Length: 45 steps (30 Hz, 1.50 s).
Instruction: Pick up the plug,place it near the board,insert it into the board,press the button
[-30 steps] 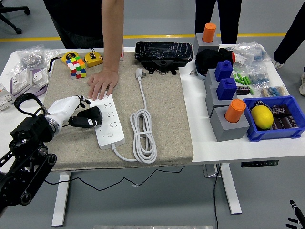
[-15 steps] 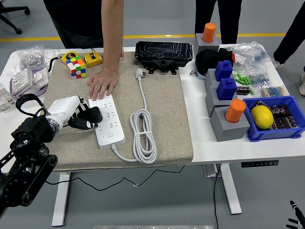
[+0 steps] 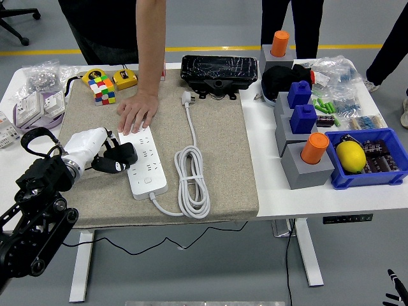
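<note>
My left robot hand [image 3: 95, 150] grips the black plug [image 3: 121, 157] at the board [image 3: 145, 162] edge, a person's hand [image 3: 137, 113] steadying it; insertion, button pending.

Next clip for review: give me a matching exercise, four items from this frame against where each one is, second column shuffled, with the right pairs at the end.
Items:
1. black plug
2. person's hand
3. lemon
4. coiled white cable

Places:
A. in the blue bin at the table's right end
B. on the mat, right of the power strip
C. held in the left robot hand at the strip's left edge
D. pressing down on the strip's far end

Pairs: 1-C, 2-D, 3-A, 4-B
</note>
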Available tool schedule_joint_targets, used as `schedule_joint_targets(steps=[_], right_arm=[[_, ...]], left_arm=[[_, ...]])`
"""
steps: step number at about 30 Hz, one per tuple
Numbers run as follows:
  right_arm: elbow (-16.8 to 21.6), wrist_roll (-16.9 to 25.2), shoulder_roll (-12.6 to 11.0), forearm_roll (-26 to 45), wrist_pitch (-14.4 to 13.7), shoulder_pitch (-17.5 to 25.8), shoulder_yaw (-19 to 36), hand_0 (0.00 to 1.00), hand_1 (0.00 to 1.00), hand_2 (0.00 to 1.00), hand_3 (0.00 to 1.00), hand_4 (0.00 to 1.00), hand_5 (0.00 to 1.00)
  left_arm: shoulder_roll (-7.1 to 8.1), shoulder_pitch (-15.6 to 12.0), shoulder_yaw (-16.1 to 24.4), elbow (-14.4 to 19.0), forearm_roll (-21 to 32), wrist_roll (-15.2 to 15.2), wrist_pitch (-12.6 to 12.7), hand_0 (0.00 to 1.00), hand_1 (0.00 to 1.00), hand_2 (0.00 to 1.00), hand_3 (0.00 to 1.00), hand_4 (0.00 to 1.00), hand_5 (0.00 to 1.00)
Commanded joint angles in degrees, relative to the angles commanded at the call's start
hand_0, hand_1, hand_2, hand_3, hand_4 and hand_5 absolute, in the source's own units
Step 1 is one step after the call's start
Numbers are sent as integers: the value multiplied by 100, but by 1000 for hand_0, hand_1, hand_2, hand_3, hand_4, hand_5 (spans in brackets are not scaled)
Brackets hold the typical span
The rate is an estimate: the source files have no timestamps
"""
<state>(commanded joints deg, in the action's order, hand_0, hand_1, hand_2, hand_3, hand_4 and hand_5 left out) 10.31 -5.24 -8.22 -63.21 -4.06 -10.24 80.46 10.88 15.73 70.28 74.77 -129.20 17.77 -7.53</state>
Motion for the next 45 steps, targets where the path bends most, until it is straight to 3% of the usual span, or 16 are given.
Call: schedule_joint_targets(steps=[9,27,37,38,43,44,45], right_arm=[[0,5,3,32,-5,-34,-17,806,748,728,765,998,998],[0,7,14,48,-11,-41,-23,805,748,728,766,998,998],[0,5,18,31,-12,-26,-13,805,748,728,766,998,998],[0,4,19,28,-12,-23,-11,805,748,728,766,998,998],[0,4,15,34,-18,-13,-9,805,748,728,766,998,998],[0,4,14,33,-19,-12,-8,806,748,728,766,998,998],[0,4,14,33,-20,-11,-6,806,748,728,766,998,998]], left_arm=[[-22,11,95,-15,172,-97,142,245,166,356,473,897,343],[-13,-41,296,169,312,-123,68,254,181,368,488,894,342],[18,-71,290,216,423,-190,-402,264,191,393,494,869,351],[18,-72,289,213,427,-205,-435,297,280,468,515,942,345],[31,-72,308,207,395,-256,-605,297,280,468,515,942,345],[34,-74,315,206,390,-262,-633,335,434,522,573,998,419],[36,-76,318,204,391,-268,-642,335,434,522,573,998,419]])
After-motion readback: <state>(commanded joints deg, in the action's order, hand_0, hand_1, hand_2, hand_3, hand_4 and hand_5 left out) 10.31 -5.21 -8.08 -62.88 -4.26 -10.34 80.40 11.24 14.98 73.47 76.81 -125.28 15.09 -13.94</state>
